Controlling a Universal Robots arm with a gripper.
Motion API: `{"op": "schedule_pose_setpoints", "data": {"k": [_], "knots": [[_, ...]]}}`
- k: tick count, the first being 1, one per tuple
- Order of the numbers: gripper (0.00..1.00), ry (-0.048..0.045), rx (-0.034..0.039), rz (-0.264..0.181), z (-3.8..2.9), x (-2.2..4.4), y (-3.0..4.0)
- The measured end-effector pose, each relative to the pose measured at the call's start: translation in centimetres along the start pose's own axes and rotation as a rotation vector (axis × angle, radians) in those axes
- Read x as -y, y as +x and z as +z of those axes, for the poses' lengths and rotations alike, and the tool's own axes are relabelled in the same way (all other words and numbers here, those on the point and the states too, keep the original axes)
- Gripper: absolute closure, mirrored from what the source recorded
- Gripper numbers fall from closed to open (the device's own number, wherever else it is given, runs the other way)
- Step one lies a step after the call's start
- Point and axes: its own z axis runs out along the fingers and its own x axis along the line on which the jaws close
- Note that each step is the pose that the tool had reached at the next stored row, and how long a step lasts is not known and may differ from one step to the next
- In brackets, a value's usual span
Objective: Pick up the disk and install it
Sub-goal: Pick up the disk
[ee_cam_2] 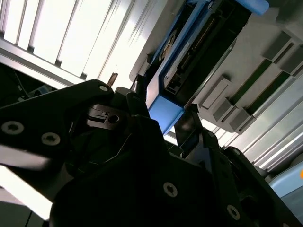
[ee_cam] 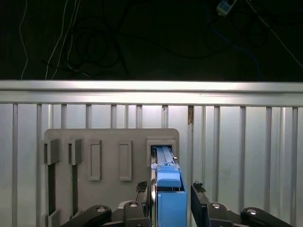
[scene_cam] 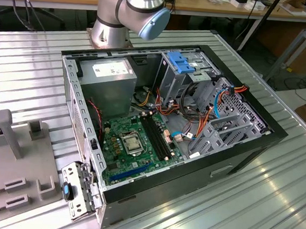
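Disk stands on edge in a slot of the grey holder, directly between my jaws, with its bright blue rail turned toward the first wrist camera. My gripper straddles it, one of the fingers on each flank. The jaws are parted just wider than the disk's thickness. I can see a thin sliver of gap beside one finger, so I read them as open around it and not clamped. On the other flank I cannot tell whether the pad is touching the rail. In the second wrist view the blue end of the disk again sits between the two dark fingertips, and the body of the drive runs away from the jaws into the holder. Beside the jaws, further slots line up along the same holder, which lies flat on the ribbed metal bench. In the exterior view the holder is at the exterior view's left, and the open computer case lies on the bench right beside it. The case's drive cage carries a blue latch, just below the base of the arm.
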Motion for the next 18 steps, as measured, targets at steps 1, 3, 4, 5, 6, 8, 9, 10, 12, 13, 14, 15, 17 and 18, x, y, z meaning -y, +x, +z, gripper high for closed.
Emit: {"op": "schedule_pose_setpoints", "data": {"k": [1, 3, 4, 5, 6, 8, 9, 10, 12, 13, 14, 15, 17, 18], "knots": [[0.53, 0.0000, 0.0000, 0.000, 0.01, 0.00, 0.01], [0.53, -0.0001, 0.0000, 0.000, 0.05, 0.00, 0.02], [0.53, 0.0001, 0.0001, 0.000, 0.09, 0.00, 0.03], [0.53, 0.0001, 0.0001, 0.000, 0.12, 0.00, 0.02], [0.53, 0.0001, 0.0001, 0.000, 0.17, 0.00, 0.02], [0.53, 0.0000, 0.0000, 0.000, 0.32, 0.00, 0.02], [0.53, -0.0001, 0.0000, 0.000, 0.34, 0.00, 0.02], [0.53, -0.0002, -0.0001, 0.000, 0.35, -0.01, 0.02], [0.53, 0.0000, 0.0000, 0.000, 0.39, -0.01, 0.02], [0.53, 0.0000, 0.0001, 0.000, 0.41, 0.00, 0.02], [0.53, 0.0000, 0.0000, 0.000, 0.43, -0.01, 0.02], [0.53, 0.0000, 0.0001, 0.000, 0.46, 0.00, 0.02], [0.53, 0.0000, 0.0001, 0.000, 0.50, -0.01, 0.01], [0.53, -0.0001, 0.0000, 0.000, 0.52, -0.01, 0.02]]}}
